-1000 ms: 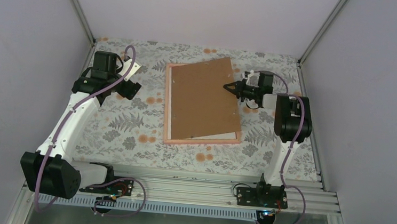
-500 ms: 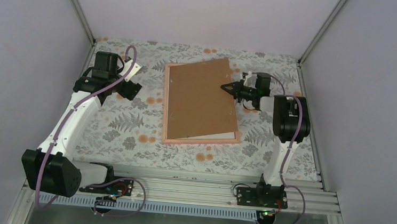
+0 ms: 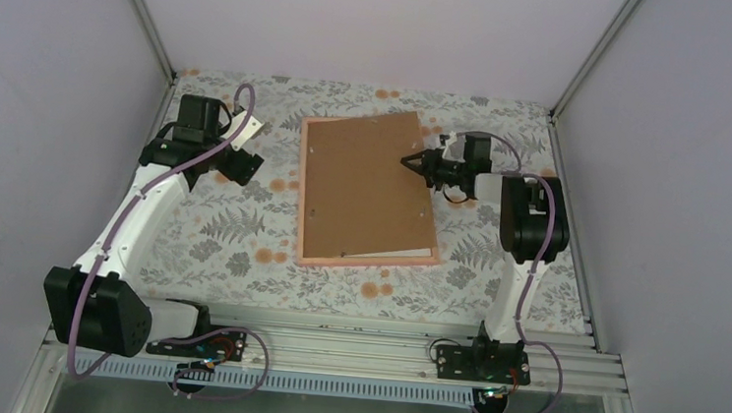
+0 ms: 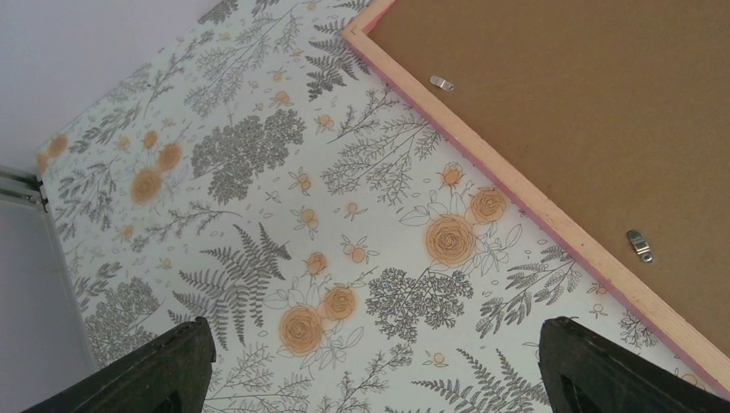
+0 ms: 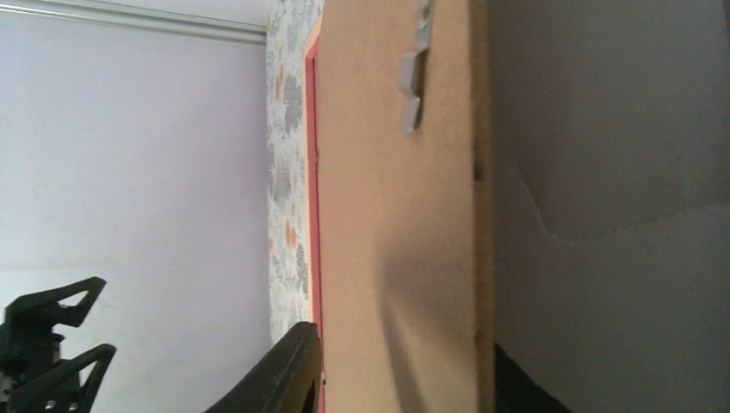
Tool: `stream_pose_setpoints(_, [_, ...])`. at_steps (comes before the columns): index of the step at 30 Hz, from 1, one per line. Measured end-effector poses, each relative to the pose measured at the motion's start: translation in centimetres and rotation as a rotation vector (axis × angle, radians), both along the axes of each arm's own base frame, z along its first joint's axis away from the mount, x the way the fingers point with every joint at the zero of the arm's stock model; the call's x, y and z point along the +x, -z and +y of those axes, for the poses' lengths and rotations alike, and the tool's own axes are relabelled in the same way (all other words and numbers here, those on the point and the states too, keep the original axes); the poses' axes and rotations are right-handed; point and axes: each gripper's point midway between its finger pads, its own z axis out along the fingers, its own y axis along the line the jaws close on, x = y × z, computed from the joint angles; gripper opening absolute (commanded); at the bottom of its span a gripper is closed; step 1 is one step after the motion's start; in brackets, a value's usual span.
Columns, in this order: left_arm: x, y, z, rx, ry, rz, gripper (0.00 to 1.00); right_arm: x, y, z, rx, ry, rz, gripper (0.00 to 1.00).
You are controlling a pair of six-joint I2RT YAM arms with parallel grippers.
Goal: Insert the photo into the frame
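The left gripper (image 3: 235,165) hovers over the floral tablecloth (image 3: 231,240) near the far left corner, its fingers spread wide with nothing between them. Just to its right, the pink frame (image 3: 368,261) lies flat at the table's middle. A brown backing board (image 3: 364,187) sits askew on top of it, and a sliver of white mat (image 3: 408,252) shows at the near edge. The right gripper (image 3: 411,161) straddles the board's right edge with its fingers slightly parted. Whether they pinch it, I cannot tell.
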Motion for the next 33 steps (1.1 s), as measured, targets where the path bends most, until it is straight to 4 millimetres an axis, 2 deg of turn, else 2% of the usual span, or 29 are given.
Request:
stream_pose_setpoints(1, [0.0, 0.1, 0.0, 0.0, 0.0, 0.002, 0.94, 0.1, 0.1, 0.1, -0.016, -0.005, -0.002, 0.53])
stream_pose_setpoints(3, [0.1, 0.2, 0.0, 0.0, 0.0, 0.005, 0.94, 0.3, 0.1, 0.2, -0.048, -0.011, -0.01, 0.65])
stream_pose_setpoints(8, [0.2, 0.3, 0.0, 0.0, 0.001, 0.01, 0.94, 1.0, -0.3, 0.6, -0.123, -0.037, -0.044, 0.8])
stream_pose_setpoints(12, [0.3, 0.2, 0.0, 0.0, 0.001, 0.008, 0.94, 0.9, 0.2, 0.8, -0.189, -0.05, -0.047, 0.98])
stream_pose_setpoints(18, [0.6, -0.2, -0.1, 0.0, 0.001, -0.004, 0.94, 0.1, 1.3, 0.7, -0.325, -0.057, -0.041, 1.0])
stream_pose_setpoints(26, [1.2, 0.1, -0.1, 0.007, 0.002, 0.005, 0.97, -0.2, 0.4, 1.4, -0.447, -0.082, -0.101, 1.0])
stream_pose_setpoints(33, [1.6, -0.4, 0.3, 0.026, -0.011, -0.017, 1.0, 0.1, 1.0, 0.0, -0.586, -0.071, -0.106, 1.0])
